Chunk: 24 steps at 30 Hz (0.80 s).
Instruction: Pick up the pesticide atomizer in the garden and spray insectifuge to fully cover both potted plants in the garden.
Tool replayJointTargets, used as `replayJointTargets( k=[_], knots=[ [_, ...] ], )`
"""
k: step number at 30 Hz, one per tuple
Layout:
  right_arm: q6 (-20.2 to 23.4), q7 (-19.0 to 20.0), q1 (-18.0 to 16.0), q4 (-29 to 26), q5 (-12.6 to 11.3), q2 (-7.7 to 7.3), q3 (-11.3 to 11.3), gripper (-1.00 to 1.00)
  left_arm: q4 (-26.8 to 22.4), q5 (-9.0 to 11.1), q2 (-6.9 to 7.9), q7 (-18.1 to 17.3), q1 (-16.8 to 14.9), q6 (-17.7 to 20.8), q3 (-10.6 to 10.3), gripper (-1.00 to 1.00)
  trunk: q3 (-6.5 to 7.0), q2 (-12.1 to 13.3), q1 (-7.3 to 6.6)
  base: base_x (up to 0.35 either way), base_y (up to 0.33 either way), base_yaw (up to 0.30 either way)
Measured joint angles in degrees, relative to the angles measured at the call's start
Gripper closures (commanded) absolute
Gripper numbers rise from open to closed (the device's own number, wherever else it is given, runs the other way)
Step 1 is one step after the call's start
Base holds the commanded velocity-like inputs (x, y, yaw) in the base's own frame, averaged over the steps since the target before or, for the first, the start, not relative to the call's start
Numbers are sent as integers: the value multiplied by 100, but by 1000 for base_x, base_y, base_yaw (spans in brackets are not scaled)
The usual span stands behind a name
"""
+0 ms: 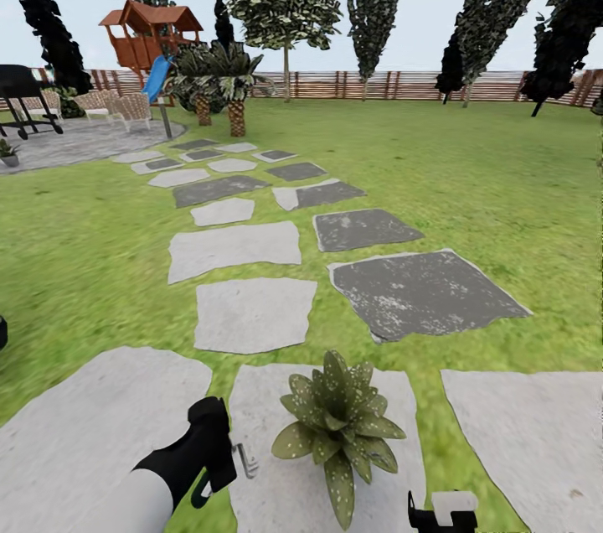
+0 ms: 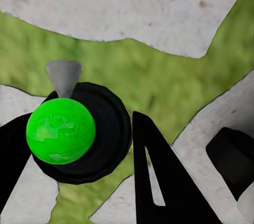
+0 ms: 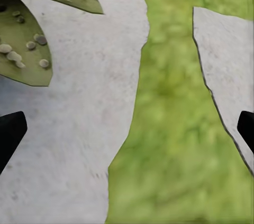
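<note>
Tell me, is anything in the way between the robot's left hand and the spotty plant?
Nothing visible blocks it. In the head view the left gripper sits beside the potted plant, with just bare pale stepping stone between them. The plant's leaves already carry whitish specks.

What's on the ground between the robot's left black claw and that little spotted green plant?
In the head view, only bare pale grey stepping stone separates the left gripper from the speckled potted plant.

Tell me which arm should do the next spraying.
Left. The left gripper holds the pesticide atomizer between its fingers; the right gripper is open and empty beside the speckled potted plant.
</note>
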Motion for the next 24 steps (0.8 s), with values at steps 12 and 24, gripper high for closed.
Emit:
replayJointTargets(
  k=[12, 24],
  knots=[
    [9, 1, 0, 2, 1, 0, -1, -100, 355, 211, -41, 823, -1, 19, 26, 100, 0, 0, 0, 8, 28, -2],
    [8, 0, 0, 3, 4, -1, 0, -100, 433, 513, -208, 706, -3, -418, 5, 100, 0, 0, 0, 17, 68, 0]
  ],
)
